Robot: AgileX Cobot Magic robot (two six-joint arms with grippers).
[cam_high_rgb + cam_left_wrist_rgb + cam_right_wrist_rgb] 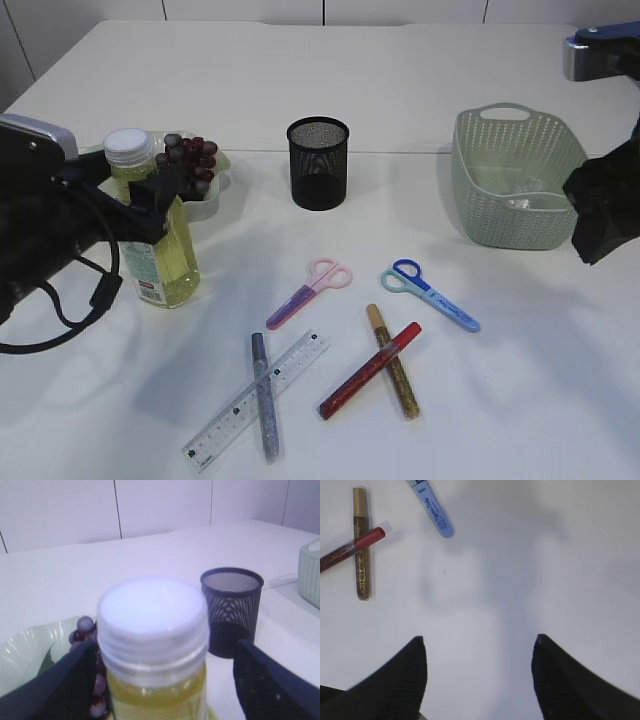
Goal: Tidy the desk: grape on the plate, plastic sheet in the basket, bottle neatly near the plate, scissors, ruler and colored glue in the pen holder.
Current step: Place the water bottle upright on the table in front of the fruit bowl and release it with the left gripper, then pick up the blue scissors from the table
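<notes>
A bottle (160, 240) of yellow liquid with a white cap (152, 620) stands upright next to the pale green plate (225, 172). The grapes (190, 155) lie on the plate. My left gripper (165, 200) is open around the bottle's neck (167, 645); its right finger stands clear of the glass. My right gripper (600, 210) is open and empty (480, 640) above bare table beside the green basket (515, 180). A clear plastic sheet (520, 200) lies in the basket. The black mesh pen holder (318, 163) is empty.
On the table's front lie pink scissors (312, 290), blue scissors (430, 295), a clear ruler (290, 365), and silver (268, 420), red (370, 370) and gold (400, 385) glue sticks. The red stick crosses the gold one (361, 545).
</notes>
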